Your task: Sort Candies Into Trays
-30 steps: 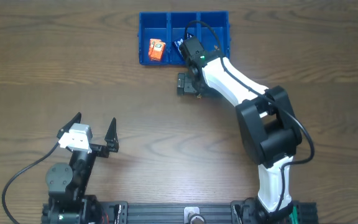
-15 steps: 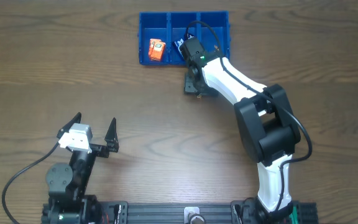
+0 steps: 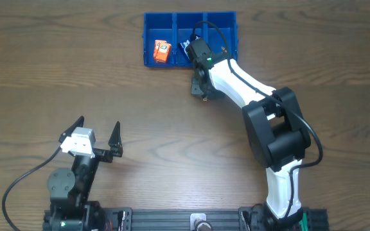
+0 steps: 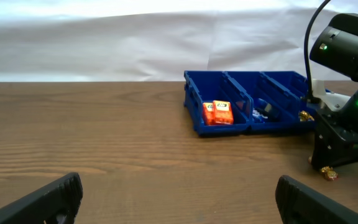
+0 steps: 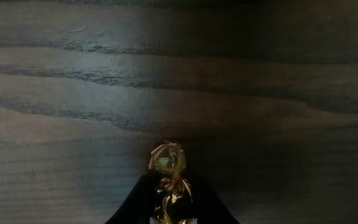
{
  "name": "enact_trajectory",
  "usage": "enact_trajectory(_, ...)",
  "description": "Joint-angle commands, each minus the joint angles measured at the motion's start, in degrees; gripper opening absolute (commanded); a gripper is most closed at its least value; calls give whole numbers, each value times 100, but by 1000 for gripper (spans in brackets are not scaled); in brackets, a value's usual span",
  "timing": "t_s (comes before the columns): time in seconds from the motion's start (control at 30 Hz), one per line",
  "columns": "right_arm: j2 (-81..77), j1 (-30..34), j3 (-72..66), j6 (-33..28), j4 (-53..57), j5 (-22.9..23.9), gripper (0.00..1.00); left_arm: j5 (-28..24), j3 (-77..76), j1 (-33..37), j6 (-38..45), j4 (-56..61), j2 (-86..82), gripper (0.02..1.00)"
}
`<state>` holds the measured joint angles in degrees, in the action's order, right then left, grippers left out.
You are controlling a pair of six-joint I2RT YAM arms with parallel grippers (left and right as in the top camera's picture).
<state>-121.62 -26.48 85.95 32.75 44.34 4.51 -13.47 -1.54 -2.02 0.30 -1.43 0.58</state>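
Observation:
A blue three-compartment tray (image 3: pixel 148 38) stands at the far middle of the table. Its left compartment holds orange candy (image 3: pixel 162 51), and its middle one holds a blue-wrapped candy (image 3: pixel 186 46). Just in front of the tray, my right gripper (image 3: pixel 200 92) points down at the wood. It is shut on a gold-wrapped candy (image 5: pixel 168 163) that sticks out past the fingertips (image 5: pixel 135 205) at the tabletop. The left wrist view shows that gold candy (image 4: pixel 331 176) under the right gripper (image 4: pixel 328 167), beside the tray (image 4: pixel 194 115). My left gripper (image 3: pixel 98 123) stands open near the table's front left.
Bare wooden tabletop lies between the two arms and to both sides of the tray. The right arm's white links (image 3: pixel 236 80) stretch from the front right toward the tray. A white wall (image 4: pixel 104 43) rises behind the table.
The right gripper's fingers have drawn together around the gold candy, and it has stayed in about the same place. The left arm has stayed still.

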Motion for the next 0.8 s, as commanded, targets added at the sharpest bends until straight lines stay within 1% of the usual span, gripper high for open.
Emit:
enact_trajectory(0.03,332,90,42,-33,52,289,119,-138,127,17,83,-160,-37,998)
enact_trajectory(0.13,813,223,190,-540,-90,385,121,-138,127,17,83,-160,-37,998)
enact_trajectory(0.27,1333,564,555,-1062,-520,831,130,-138,127,17,83,-160,-37,998)
enact_trajectory(0.37,1333,761,787,-1480,-949,922,134,-138,127,17,83,-160,-37,998)
enact_trajectory(0.43,1276,817,787,-1692,-1290,925,154,-138,127,17,83,-160,-37,998)
enact_trajectory(0.47,1231,817,787,-1759,-1423,946,174,-138,127,17,85,-160,-37,998)
enact_trajectory(0.53,1117,817,787,-1810,-1628,964,180,-138,127,17,83,-160,-37,998)
enact_trajectory(0.8,667,817,787,-1803,-1998,986,180,-138,127,17,83,-160,-37,996)
